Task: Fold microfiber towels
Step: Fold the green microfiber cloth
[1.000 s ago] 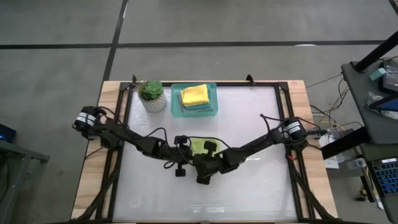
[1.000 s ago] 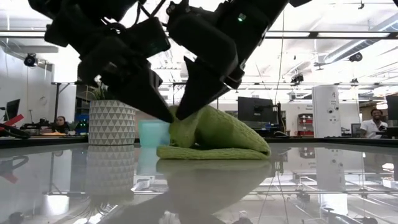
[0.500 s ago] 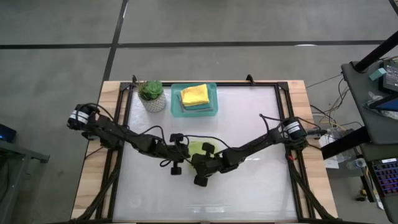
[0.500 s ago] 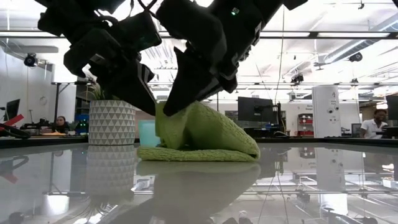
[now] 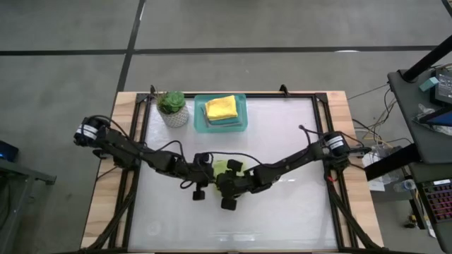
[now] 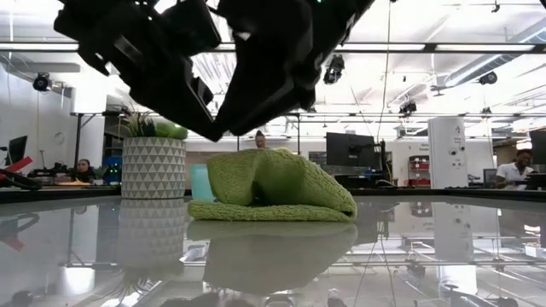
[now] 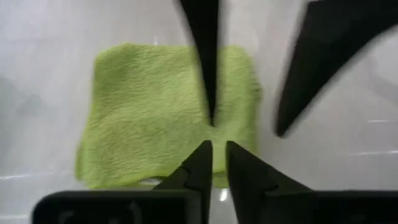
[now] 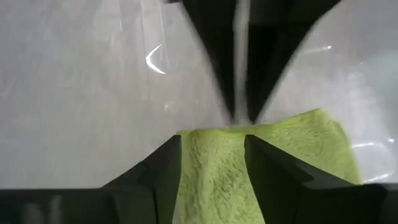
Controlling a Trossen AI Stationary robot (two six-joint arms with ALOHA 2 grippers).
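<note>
A lime green microfiber towel (image 5: 222,168) lies folded on the table's middle, and in the low view it is a low rounded mound (image 6: 277,183) resting on its bottom layer. My left gripper (image 7: 216,148) hovers just above it with only a narrow gap between its fingers. My right gripper (image 8: 212,138) hovers over the same spot with its fingers partly open. The two grippers face each other, tip to tip, clear of the cloth. A folded yellow towel (image 5: 221,107) lies in the teal tray at the far side.
The teal tray (image 5: 198,116) stands at the table's far edge, with a potted plant in a white pot (image 5: 172,110) to its left. Bare table top (image 5: 233,222) stretches between the green towel and the near edge.
Both grippers carried the green towel's raised fold toward the table's left, then let it go and rose. My right gripper opened partway, my left only a little. The fold has dropped, and the towel now lies as a low mound.
</note>
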